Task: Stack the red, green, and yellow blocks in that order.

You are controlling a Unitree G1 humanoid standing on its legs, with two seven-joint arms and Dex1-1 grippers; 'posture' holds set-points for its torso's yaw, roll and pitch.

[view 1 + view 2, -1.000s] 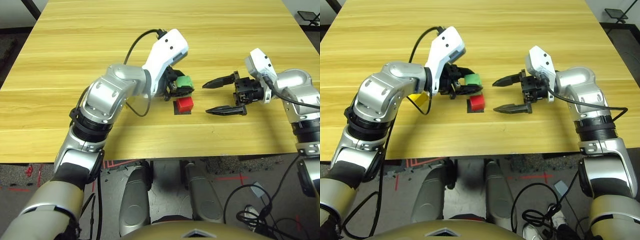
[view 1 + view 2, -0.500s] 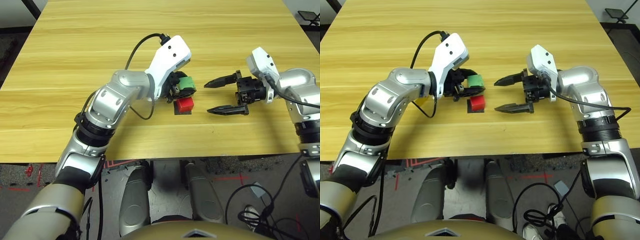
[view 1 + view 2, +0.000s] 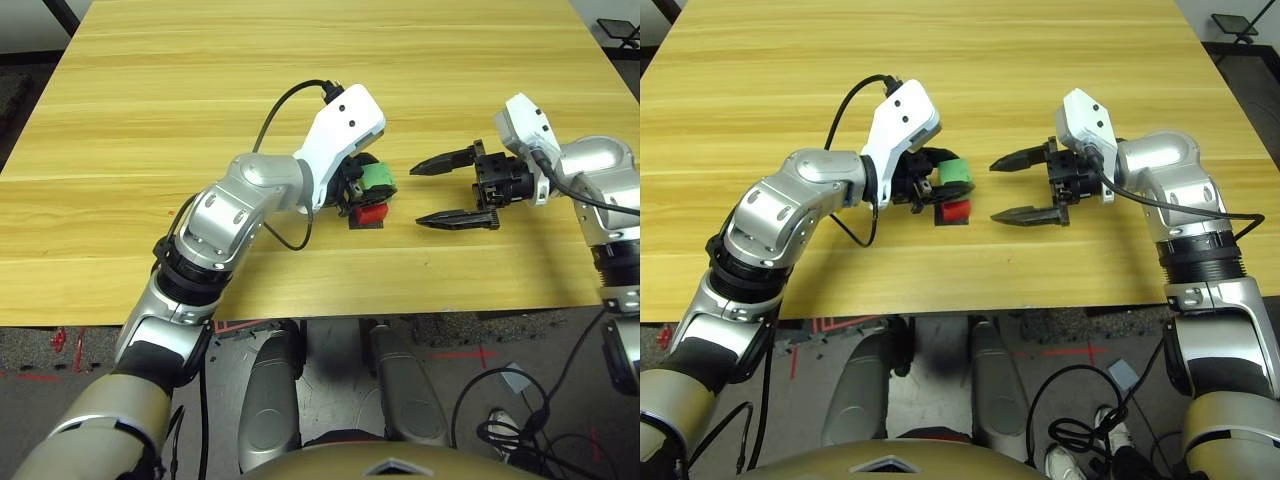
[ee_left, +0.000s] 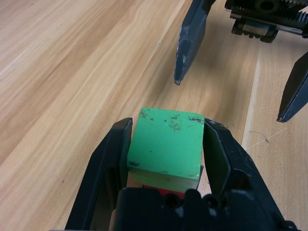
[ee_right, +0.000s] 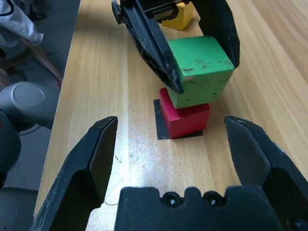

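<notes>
- We've got the matte light-green cube (image 3: 954,171) clamped between the left gripper's (image 4: 167,144) black fingers, up over the bright red matte cube (image 5: 185,118).
- Can't tell if green and red touch.
- Red sits on the flat black square patch (image 5: 161,127) on our pale wooden bench (image 3: 940,270).
- Matte yellow cube (image 5: 182,17): on the bench beyond the left fingers, roughly 9 o'clock of red.
- Our right gripper (image 3: 991,193): at about 3 o'clock of red, fingers spread wide, empty.

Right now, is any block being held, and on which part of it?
Yes: the left claw holds the green block by two opposite side faces, its top left uncovered.
</notes>
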